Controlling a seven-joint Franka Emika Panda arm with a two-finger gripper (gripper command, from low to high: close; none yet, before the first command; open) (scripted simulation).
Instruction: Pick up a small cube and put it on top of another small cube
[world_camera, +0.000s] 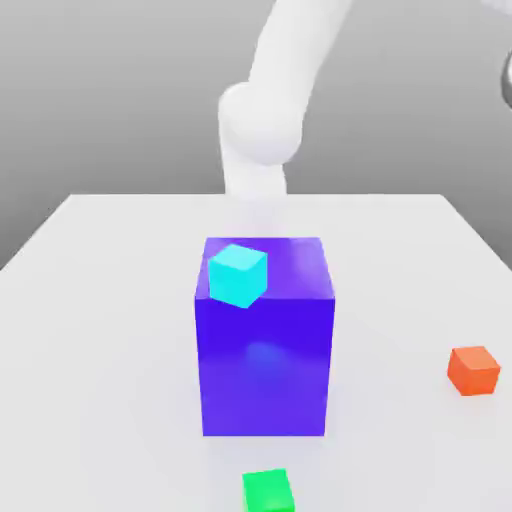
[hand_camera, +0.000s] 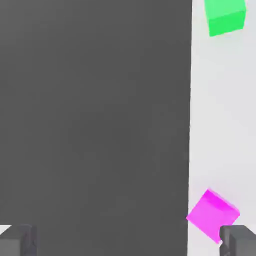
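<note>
Magenta-pink is your target: the small cube (hand_camera: 210, 216) sits in the hand view right by the edge of the pale table (hand_camera: 220, 125), one corner tucked behind a fingertip. And your gripper (hand_camera: 127, 240) is open, jaws well apart, nothing between them, so you're free to line up!

Look at that cube, turned askew to the fingers. I'd have you rotate the wrist to match two opposite faces, centre over it while you're high, and only then drop straight down. Come in crooked and you could knock it over the edge; that's the danger here. Close gently at mid-height, lift clean, and travel level.

Your landing spot is the green cube (world_camera: 268, 492), near side in the exterior view, in front of the big blue-violet block (world_camera: 264, 365). Leave the cyan cube (world_camera: 238, 276) on top of that block and the orange cube (world_camera: 473, 371) out on the exterior view's right alone. Over green, square the faces, lower softly, and let go only once it's seated flat.
</note>
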